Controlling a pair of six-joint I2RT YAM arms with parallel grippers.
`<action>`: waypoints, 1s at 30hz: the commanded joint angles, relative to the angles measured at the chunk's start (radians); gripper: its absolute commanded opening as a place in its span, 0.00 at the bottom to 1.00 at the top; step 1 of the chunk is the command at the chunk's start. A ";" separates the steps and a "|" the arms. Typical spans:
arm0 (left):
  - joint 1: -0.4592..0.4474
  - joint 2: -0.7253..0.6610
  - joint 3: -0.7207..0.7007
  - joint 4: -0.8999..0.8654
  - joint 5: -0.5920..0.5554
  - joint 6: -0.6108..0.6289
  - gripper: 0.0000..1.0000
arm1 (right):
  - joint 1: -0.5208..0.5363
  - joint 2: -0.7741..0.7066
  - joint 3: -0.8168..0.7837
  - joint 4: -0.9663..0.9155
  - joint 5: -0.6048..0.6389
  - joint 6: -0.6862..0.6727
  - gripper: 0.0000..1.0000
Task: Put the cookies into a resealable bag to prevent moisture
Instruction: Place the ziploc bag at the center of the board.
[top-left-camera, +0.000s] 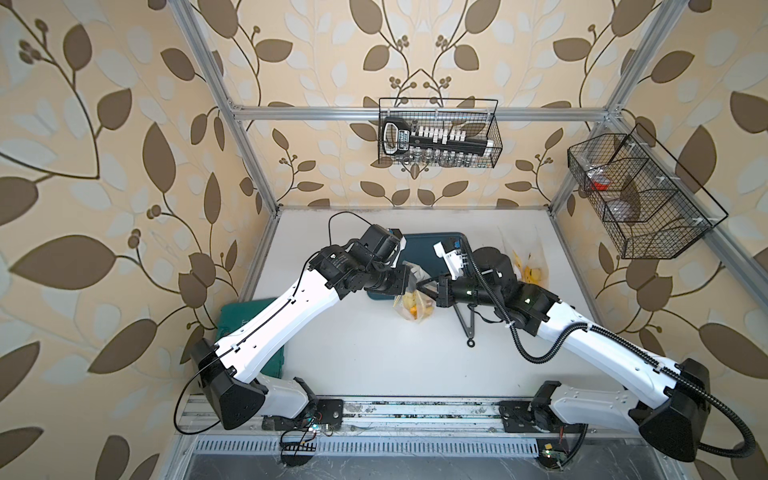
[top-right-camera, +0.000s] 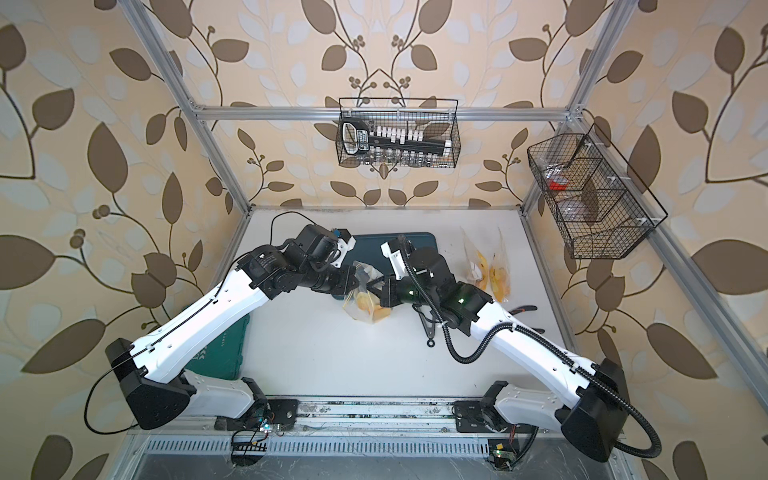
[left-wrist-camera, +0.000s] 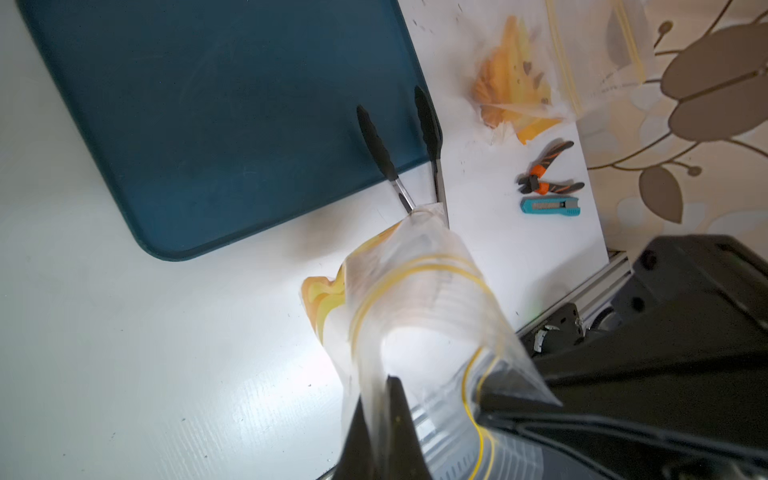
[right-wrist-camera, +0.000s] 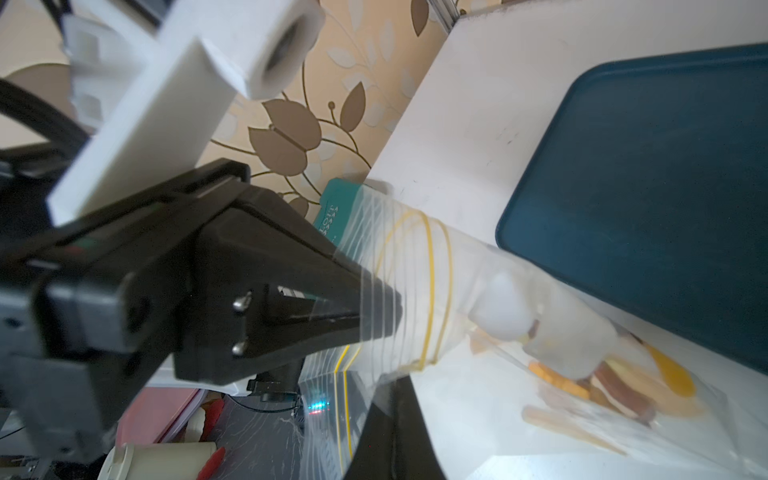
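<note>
Bag: one clear resealable bag (top-left-camera: 414, 309) hangs between the two arms. Its bottom seems to hang above the white counter (top-left-camera: 353, 353), just beside the blue tray (left-wrist-camera: 208, 124).
Inside: the cookies (right-wrist-camera: 615, 386) sit piled at the bag's bottom, orange and brown, too bunched up to count.
Left side: the left tool (right-wrist-camera: 386, 313) pinches one end of the bag's top.
Right side: the right tool (top-left-camera: 423, 287) is pressed together on the other end.
Feel: I think the bag is thin, soft, slippery and light. The cookies would likely crumble if squeezed.
Hold: best on the strip by the yellow zip line, never the full belly.
Count: one tray, one pair of tongs (left-wrist-camera: 399, 153), two more printed bags (top-right-camera: 478, 268), one pair of pliers (left-wrist-camera: 548, 174), one box cutter (left-wrist-camera: 550, 206).
</note>
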 joint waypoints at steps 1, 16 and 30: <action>-0.001 0.006 -0.057 0.082 0.003 0.035 0.26 | -0.005 -0.007 -0.091 0.044 0.145 0.133 0.00; 0.001 -0.362 -0.645 0.767 -0.266 0.192 0.90 | -0.177 0.114 -0.055 0.099 0.087 0.243 0.00; 0.002 -0.435 -0.954 1.163 0.076 0.655 0.76 | -0.211 0.198 0.196 -0.344 -0.023 -0.246 0.00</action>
